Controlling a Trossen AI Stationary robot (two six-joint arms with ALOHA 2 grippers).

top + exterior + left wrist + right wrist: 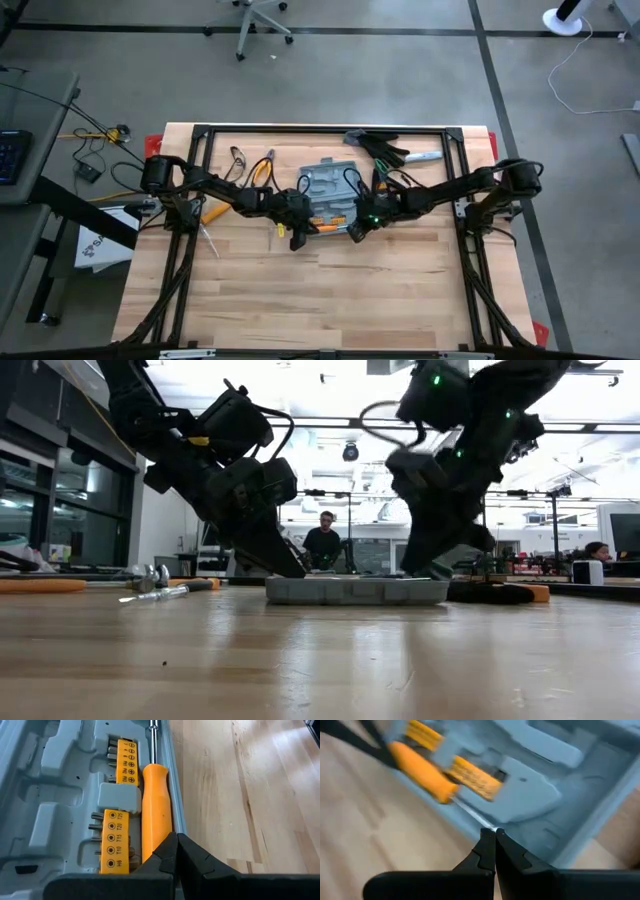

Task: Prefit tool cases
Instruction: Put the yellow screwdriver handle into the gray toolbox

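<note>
A: What of the tool case point(328, 188) is covered in the high view?

B: Its edges at four and eight o'clock are overlapped by both arms.

A: And the left wrist view?

B: The orange screwdriver point(156, 810) is cut off at twelve o'clock, its handle end masked by the fingers.

A: The right wrist view?

B: Everything is smeared; the yellow bit holders point(472, 778) cannot be read.

The grey-blue case point(328, 190) lies open on the table point(300, 300), between both arms' fingers. The left fingers point(297, 232) and right fingers point(356, 230) meet its near edge, an orange screwdriver point(327, 228) lying between them. Gloves point(380, 148) lie beyond.
</note>
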